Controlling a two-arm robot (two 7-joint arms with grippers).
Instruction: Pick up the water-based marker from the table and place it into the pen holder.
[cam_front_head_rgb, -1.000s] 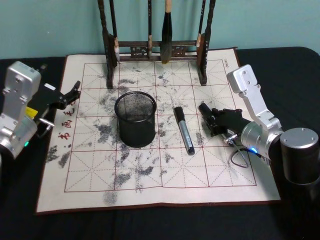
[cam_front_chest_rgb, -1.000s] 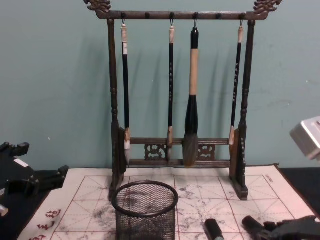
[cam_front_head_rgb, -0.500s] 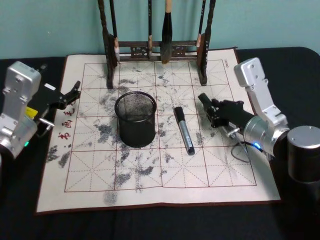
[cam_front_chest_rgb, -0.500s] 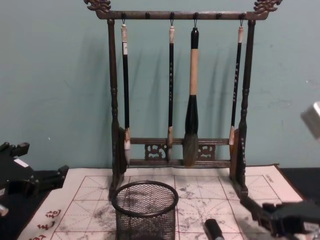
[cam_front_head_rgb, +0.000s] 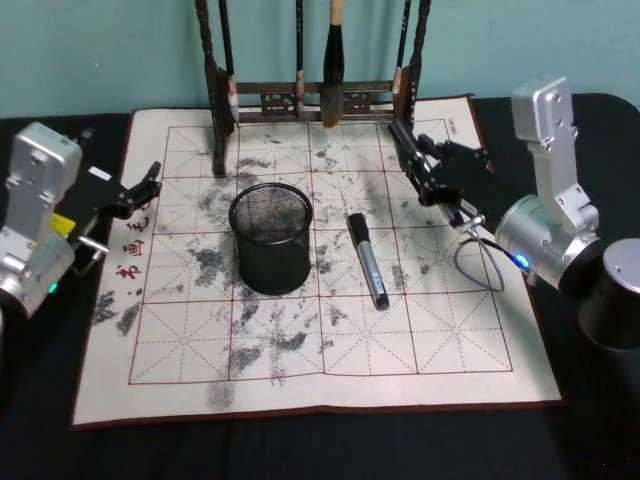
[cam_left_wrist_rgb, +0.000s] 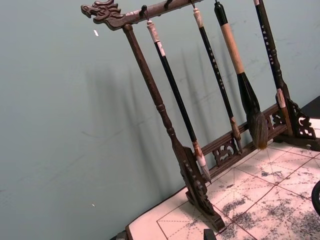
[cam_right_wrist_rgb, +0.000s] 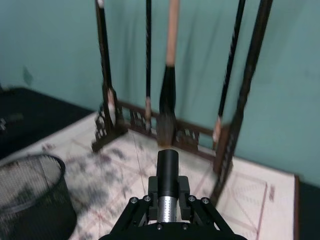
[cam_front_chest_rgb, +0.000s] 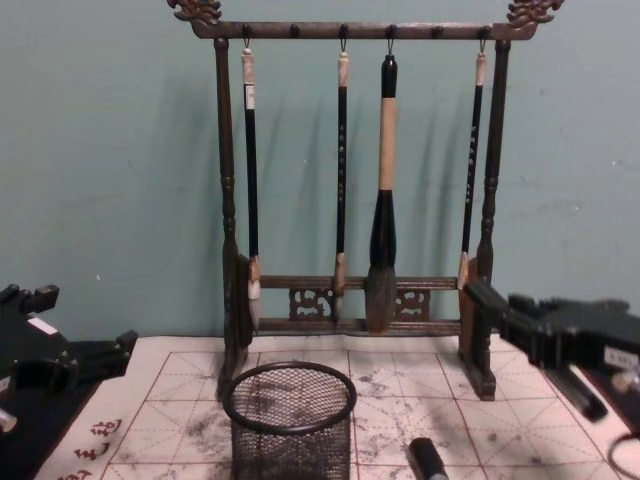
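Note:
The water-based marker (cam_front_head_rgb: 367, 260), black with a grey barrel, lies flat on the cream mat of the table (cam_front_head_rgb: 430, 340), just right of the pen holder. Its cap end (cam_front_chest_rgb: 428, 461) shows in the chest view. The pen holder (cam_front_head_rgb: 271, 237), a black mesh cup, stands upright near the mat's middle (cam_front_chest_rgb: 290, 420) (cam_right_wrist_rgb: 30, 200). My right gripper (cam_front_head_rgb: 432, 150) holds another black-and-grey marker above the mat's back right, beside the rack's right post and behind the marker (cam_front_chest_rgb: 520, 330). My left gripper (cam_front_head_rgb: 150, 186) rests open at the mat's left edge (cam_front_chest_rgb: 85, 325).
A tall dark wooden brush rack (cam_front_head_rgb: 310, 95) with several hanging brushes stands along the mat's back edge (cam_front_chest_rgb: 360, 300) (cam_left_wrist_rgb: 200, 150) (cam_right_wrist_rgb: 170, 90), close to my right gripper. A teal wall rises behind it. A cable loop (cam_front_head_rgb: 478, 262) trails under the right arm.
My right gripper has risen and swung from beside the marker toward the back right of the mat, near the rack. The marker, pen holder and left arm have not moved.

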